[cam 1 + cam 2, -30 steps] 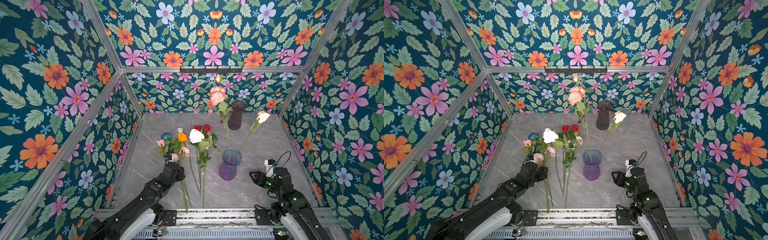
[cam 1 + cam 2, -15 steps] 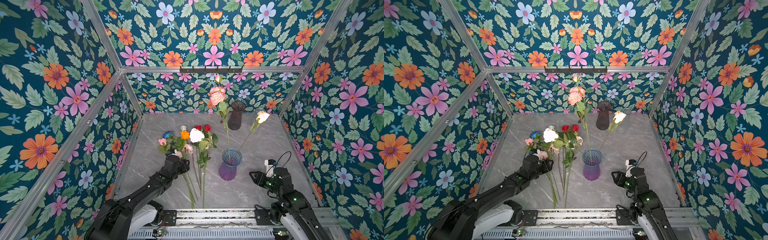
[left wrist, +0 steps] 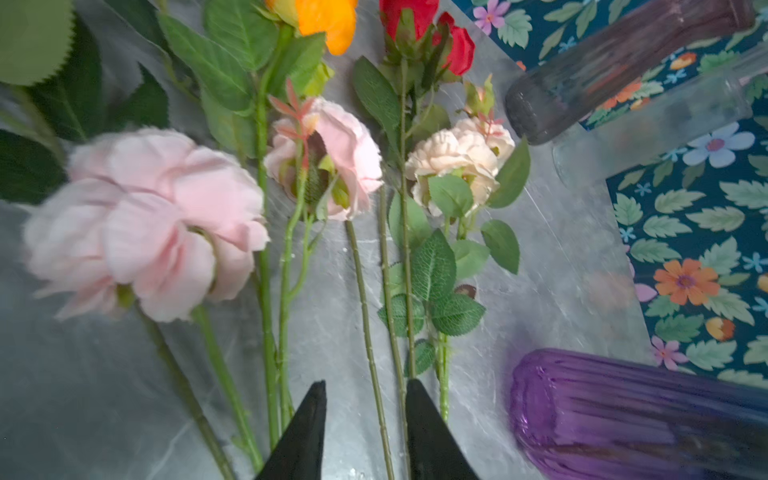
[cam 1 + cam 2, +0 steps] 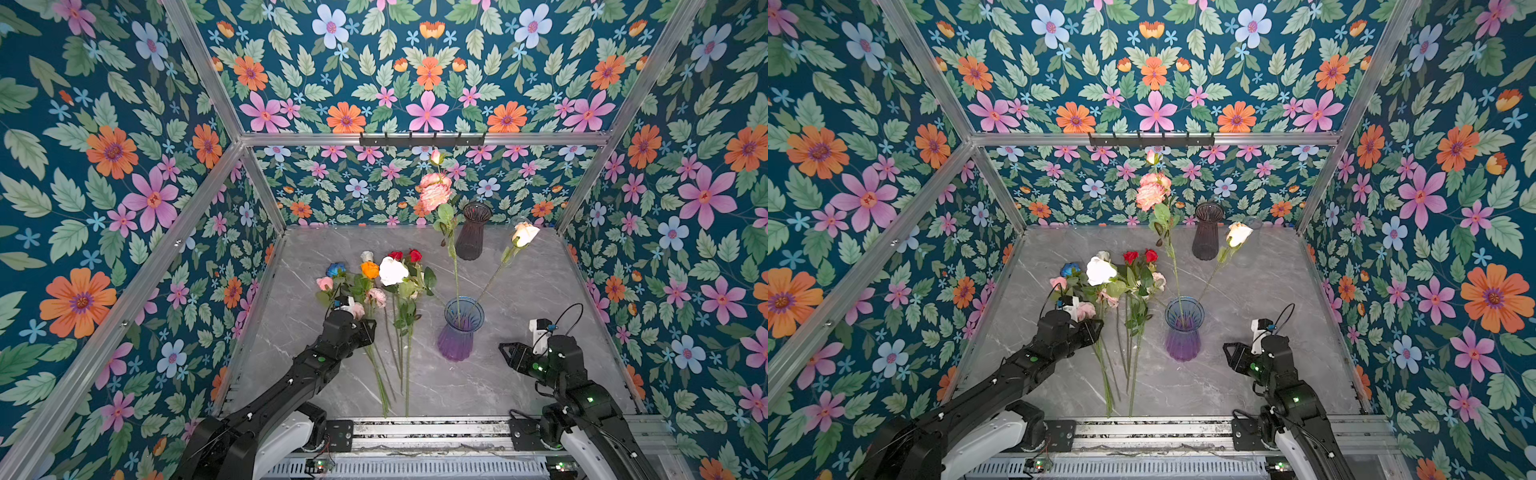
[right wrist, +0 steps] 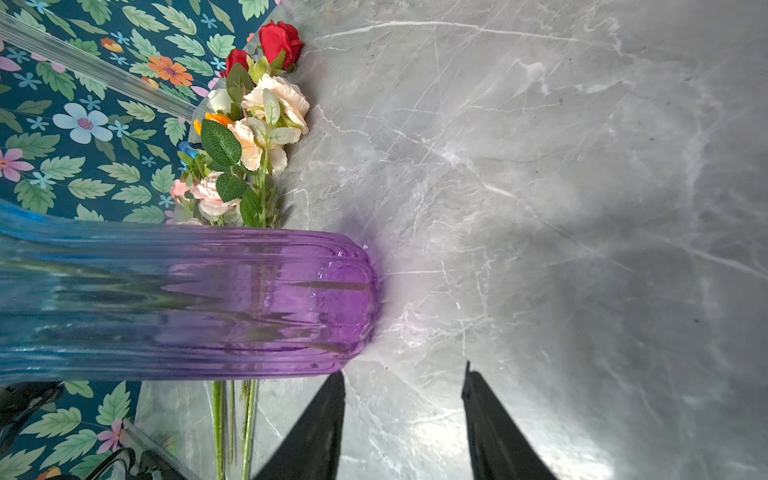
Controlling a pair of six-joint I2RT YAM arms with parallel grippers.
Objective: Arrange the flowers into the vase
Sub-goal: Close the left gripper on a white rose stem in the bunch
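Three fake green-stemmed flowers (image 4: 435, 195) stand in the ribbed purple-and-blue glass vase (image 4: 459, 332); the rest (image 4: 392, 271) lie on the grey marble worktop (image 4: 540, 299) at nine o'clock from it. The left jaws sit apart and empty above the thin green stems (image 3: 365, 324), so next they likely must squeeze one and carry it to the vase. The right jaws are apart and empty.

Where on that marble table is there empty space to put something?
Bare marble lies right of the purple vase, toward the wall, and between it and the dark vase behind. Left of centre is crowded: loose flowers lie there, the left gripper over their stems.
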